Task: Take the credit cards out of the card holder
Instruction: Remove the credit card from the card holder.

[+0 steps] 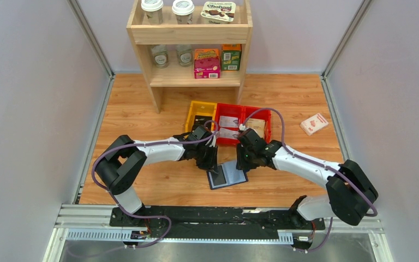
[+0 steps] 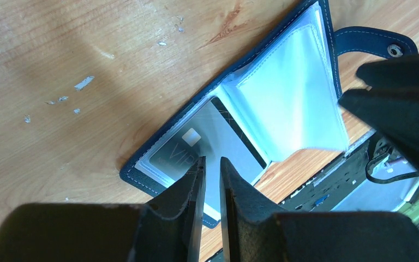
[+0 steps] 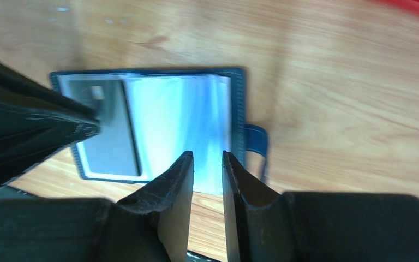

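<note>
The navy card holder lies open on the wooden table between both arms. In the left wrist view the card holder shows a dark credit card marked "VIP" in its left half and pale clear sleeves raised on the right, with the snap tab beyond. My left gripper hovers over the card's near end, jaws a narrow gap apart with the card showing through; touch is unclear. My right gripper stands slightly open over the sleeves' near edge, nothing between its fingers.
A wooden shelf with cups and boxes stands at the back. A yellow bin and red bins sit just behind the grippers. A white-and-red box lies at the right. The arms' base rail runs close in front of the holder.
</note>
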Controlling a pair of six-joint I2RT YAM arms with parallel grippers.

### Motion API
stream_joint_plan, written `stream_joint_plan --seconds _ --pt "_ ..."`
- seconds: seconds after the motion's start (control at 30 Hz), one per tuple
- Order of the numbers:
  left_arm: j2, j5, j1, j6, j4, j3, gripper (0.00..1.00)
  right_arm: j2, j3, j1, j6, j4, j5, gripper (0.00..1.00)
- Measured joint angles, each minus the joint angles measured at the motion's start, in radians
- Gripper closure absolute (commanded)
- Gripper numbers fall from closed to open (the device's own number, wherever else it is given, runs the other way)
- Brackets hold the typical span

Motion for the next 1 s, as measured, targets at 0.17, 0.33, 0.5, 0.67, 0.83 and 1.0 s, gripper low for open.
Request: stream_joint_plan --seconds 0.17,0.33,0.5,0.67,0.83,1.0 --pt "0.0 0.0 0.0 0.003 -0.004 0.003 0.76 -0.082 -0.037 -0.035 -0.001 -0.058 0.067 0.64" --pt "-0.005 -0.004 0.0 0.008 -0.01 0.003 0.72 -0.242 -0.049 -0.038 -0.008 -0.051 0.057 0.52" --pt "-0.026 -0.033 0.0 0.011 -0.026 0.004 0.69 -0.292 -0.08 -0.039 0.0 0.103 -0.096 0.5" --pt "-0.113 -0.087 0.0 0.015 -0.056 0.004 0.71 -0.179 -0.138 -0.039 0.057 0.285 -0.261 0.55" --pt "-0.161 -0.105 0.0 0.019 -0.066 0.003 0.78 -0.061 -0.167 -0.039 0.122 0.411 -0.338 0.59" --pt "-0.118 -0.088 0.0 0.024 -0.078 0.003 0.83 0.036 -0.175 -0.045 0.167 0.478 -0.379 0.59"
